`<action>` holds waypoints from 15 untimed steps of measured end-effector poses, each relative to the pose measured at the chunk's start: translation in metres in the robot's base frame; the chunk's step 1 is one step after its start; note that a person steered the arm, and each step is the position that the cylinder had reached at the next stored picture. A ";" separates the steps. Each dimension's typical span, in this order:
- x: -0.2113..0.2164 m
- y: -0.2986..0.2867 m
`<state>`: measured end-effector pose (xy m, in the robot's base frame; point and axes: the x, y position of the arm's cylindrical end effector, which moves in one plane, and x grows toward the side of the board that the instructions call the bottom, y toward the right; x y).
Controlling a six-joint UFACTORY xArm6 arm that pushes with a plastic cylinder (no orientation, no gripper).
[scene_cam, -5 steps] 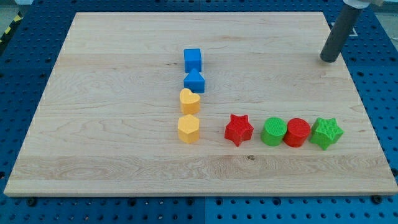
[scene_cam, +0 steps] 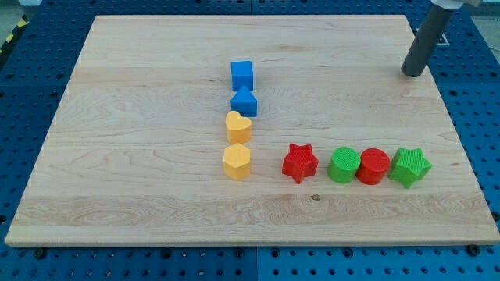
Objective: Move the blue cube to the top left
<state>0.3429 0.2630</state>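
The blue cube (scene_cam: 242, 75) sits on the wooden board (scene_cam: 141, 156) a little left of centre, toward the view's top. It heads a column: a blue triangular block (scene_cam: 244, 102) is just below it, with no gap between them. My tip (scene_cam: 411, 73) rests near the board's right edge at the view's top right, far to the right of the blue cube and touching no block.
Below the blue triangular block stand a yellow heart (scene_cam: 238, 126) and a yellow hexagon (scene_cam: 236, 161). A row runs to the right: red star (scene_cam: 300, 162), green cylinder (scene_cam: 344, 165), red cylinder (scene_cam: 373, 165), green star (scene_cam: 409, 166).
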 end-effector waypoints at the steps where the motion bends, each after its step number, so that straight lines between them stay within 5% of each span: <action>1: -0.002 -0.001; 2: 0.005 -0.032; 4: 0.049 -0.183; 8: 0.037 -0.316; 12: -0.058 -0.322; 15: -0.052 -0.272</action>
<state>0.2914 -0.0090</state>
